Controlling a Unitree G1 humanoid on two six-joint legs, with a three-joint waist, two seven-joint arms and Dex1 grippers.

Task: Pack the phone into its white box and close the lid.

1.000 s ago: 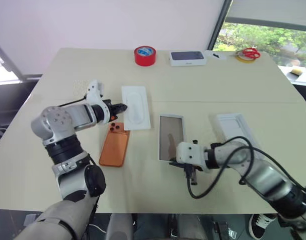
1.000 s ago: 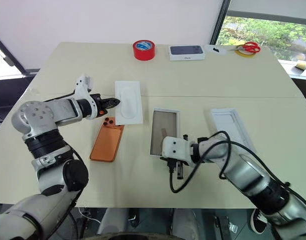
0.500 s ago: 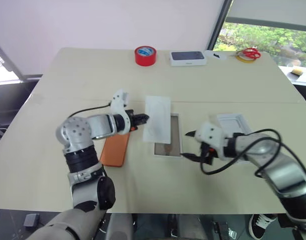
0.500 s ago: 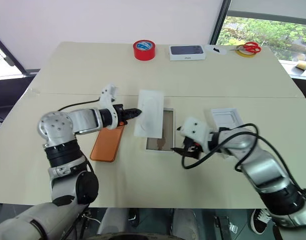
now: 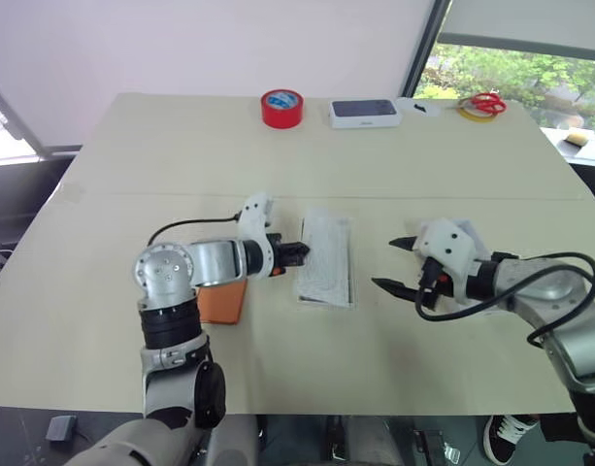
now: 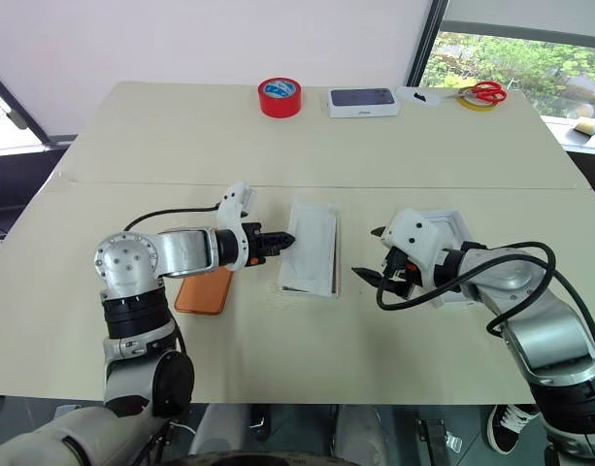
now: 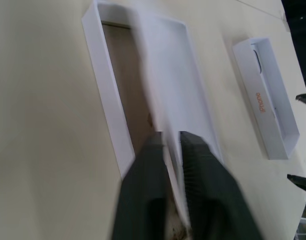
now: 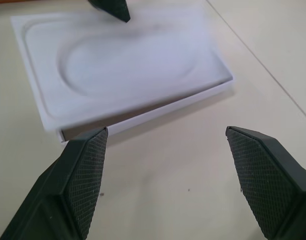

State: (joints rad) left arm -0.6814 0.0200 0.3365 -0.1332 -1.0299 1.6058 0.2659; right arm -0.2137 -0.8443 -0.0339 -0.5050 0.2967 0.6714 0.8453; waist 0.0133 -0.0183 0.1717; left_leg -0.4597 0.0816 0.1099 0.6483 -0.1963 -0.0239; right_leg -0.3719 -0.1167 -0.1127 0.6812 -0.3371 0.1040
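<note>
The white box (image 7: 110, 100) lies mid-table with a flat white insert (image 5: 326, 254) resting on top of it, covering most of it. My left gripper (image 5: 303, 252) is at the insert's left edge. Its fingers stand slightly open, with that edge between them. The orange phone (image 5: 222, 301) lies left of the box, partly hidden under my left arm. My right gripper (image 5: 386, 262) hovers wide open to the right of the box, pointing at it and holding nothing. The lid (image 7: 267, 100) lies inside-up on the table behind my right gripper.
At the table's far edge are a red tape roll (image 5: 281, 107), a white box with a dark top (image 5: 364, 113) and red-handled scissors (image 5: 483, 104). The near table edge runs just below both arms.
My left gripper carried the insert rightwards from beside the phone onto the white box, then its fingers parted. My right gripper rose away from the box to the right and opened.
</note>
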